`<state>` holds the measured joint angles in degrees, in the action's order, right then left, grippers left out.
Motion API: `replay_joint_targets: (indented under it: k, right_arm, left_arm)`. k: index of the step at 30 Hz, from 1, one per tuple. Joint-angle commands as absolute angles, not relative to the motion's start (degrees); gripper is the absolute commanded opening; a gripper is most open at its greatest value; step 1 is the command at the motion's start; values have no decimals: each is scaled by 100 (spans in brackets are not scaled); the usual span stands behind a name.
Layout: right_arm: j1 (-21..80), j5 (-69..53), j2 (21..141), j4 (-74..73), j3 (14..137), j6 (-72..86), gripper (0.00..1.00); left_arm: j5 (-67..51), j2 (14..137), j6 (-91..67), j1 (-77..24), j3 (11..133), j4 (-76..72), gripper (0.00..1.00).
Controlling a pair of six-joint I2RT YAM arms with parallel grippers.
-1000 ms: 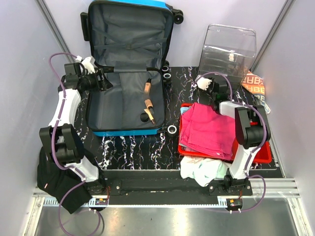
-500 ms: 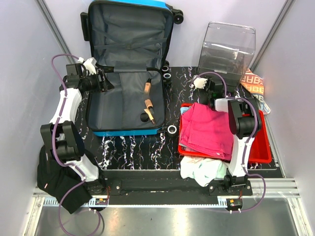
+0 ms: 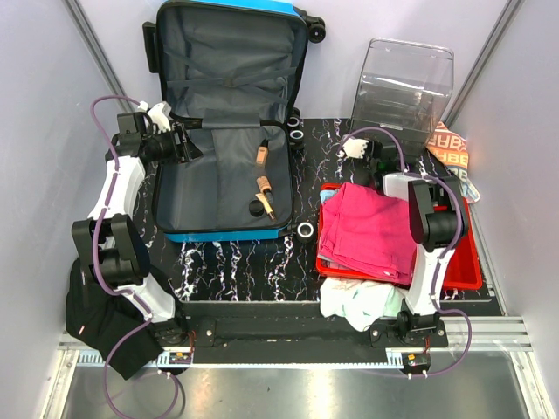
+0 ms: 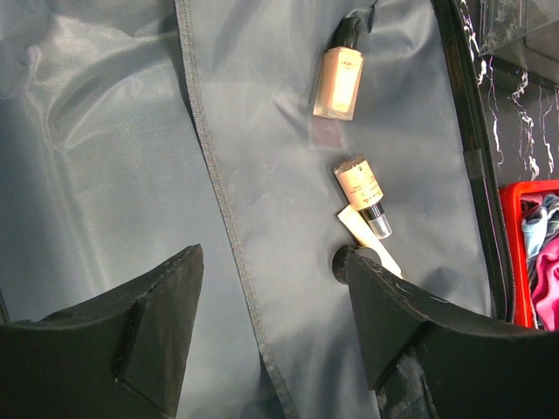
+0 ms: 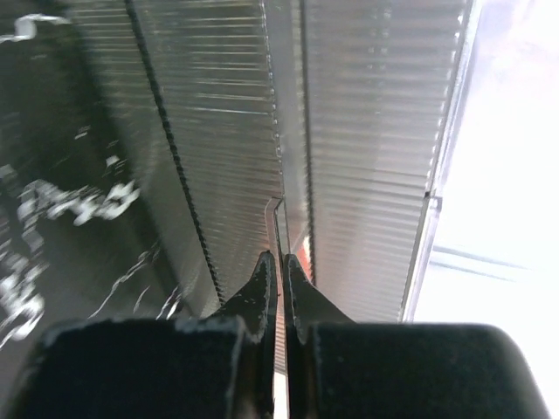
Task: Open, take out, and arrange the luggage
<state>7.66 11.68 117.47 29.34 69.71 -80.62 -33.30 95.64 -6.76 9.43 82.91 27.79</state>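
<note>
**Luggage open on the bench, left tool spread, right tool clenched**

I see the luggage at the far left of the bench. Its blue shell is unzipped, with the lower half lying flat and the lid leaning up against the back wall. The dark grey lining faces me in both halves.

My left tool hangs over the left side of the lower half with its jaws spread wide and nothing between them. Past the fingers, the left wrist view shows small items on the lining: a beige foundation bottle, a stubby bottle with a silver cap, a pale tube just under it, and a black round cap close by the right finger.

My right tool is clenched — its fingers are pressed together and I can make out nothing held between them. It points at the ribbed wall of the clear plastic box, which stands at the far right corner.

The red tray sits at the right of the bench, just beside the luggage. A pink cloth is heaped in it, and a pale cloth spills over its near edge. A black garment hangs off the bench by the left arm's base — well apart from everything else.
</note>
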Motion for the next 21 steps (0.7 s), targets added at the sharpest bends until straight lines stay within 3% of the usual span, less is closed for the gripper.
replay_joint_targets:
  k: [1, 11, 14, 17, 21]
  right_arm:
    - [940, 1011, 11040, 1540, 6838, -7805, 0]
    - [1099, 694, 9994, 202, 6022, -7286, 0]
    - [1099, 747, 9879, 185, 5968, -7199, 9]
    - [1125, 695, 9713, 132, 6029, -7111, 23]
    - [1204, 344, 9335, 35, 6161, -6830, 50]
  left_arm:
    - [-3568, 9492, -703, 993, 8534, 2733, 69]
    - [-3647, 9369, -791, 1037, 8499, 2681, 69]
    - [-3639, 9325, -808, 1055, 8481, 2663, 69]
    - [-3630, 9290, -817, 1072, 8438, 2637, 69]
    - [-3639, 9255, -782, 1081, 8411, 2610, 69]
